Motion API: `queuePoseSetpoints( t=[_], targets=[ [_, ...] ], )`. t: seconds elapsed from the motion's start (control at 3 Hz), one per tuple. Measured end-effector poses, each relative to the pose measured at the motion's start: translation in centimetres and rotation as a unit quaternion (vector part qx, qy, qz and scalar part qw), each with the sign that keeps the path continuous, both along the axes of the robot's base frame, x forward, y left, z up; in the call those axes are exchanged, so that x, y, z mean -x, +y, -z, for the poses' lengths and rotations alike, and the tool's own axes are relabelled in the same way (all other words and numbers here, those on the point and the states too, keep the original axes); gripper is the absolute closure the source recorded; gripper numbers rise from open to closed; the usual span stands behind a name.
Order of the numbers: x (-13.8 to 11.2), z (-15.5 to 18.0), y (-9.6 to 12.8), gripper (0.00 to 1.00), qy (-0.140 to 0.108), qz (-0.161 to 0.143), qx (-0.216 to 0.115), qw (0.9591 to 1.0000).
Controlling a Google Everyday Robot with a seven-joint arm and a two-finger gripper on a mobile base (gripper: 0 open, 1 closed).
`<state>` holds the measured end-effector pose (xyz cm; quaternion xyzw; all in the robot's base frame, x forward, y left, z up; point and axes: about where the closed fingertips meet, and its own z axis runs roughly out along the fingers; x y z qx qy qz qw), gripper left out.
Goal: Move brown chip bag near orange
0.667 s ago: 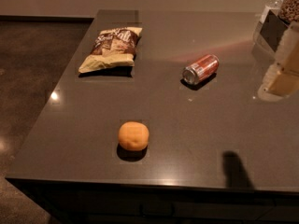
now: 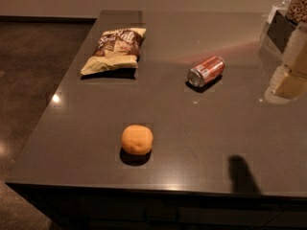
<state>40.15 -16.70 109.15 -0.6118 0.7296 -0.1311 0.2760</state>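
Note:
The brown chip bag [image 2: 114, 50] lies flat at the far left of the dark table [image 2: 201, 128], its dark brown printed part to the back and its pale tan part to the front. The orange [image 2: 137, 139] sits near the front edge, left of the middle, well apart from the bag. My gripper is in view at the right edge. A dark upright shadow [image 2: 241, 174] falls on the table near the front right.
A red soda can [image 2: 206, 71] lies on its side at mid-table, to the right of the bag. A dark box [image 2: 288, 56] stands at the far right edge. The table's left and front edges drop to a dark floor [image 2: 29, 80].

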Motion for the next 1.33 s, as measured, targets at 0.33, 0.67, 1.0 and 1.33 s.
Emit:
queuePoseSetpoints(
  t=[0.33, 0.67, 1.0, 1.33],
  targets=[
    [0.0, 0.0, 0.0, 0.0, 0.0, 0.0, 0.0, 1.0],
    [-0.1, 0.0, 0.1, 0.0, -0.001, -0.001, 0.0, 1.0],
    [-3.7, -0.3, 4.2, 0.0, -0.013, -0.037, -0.008, 0.9992],
    [-9.5, 0.5, 10.2, 0.0, -0.019, -0.09, -0.022, 0.9955]
  ],
)
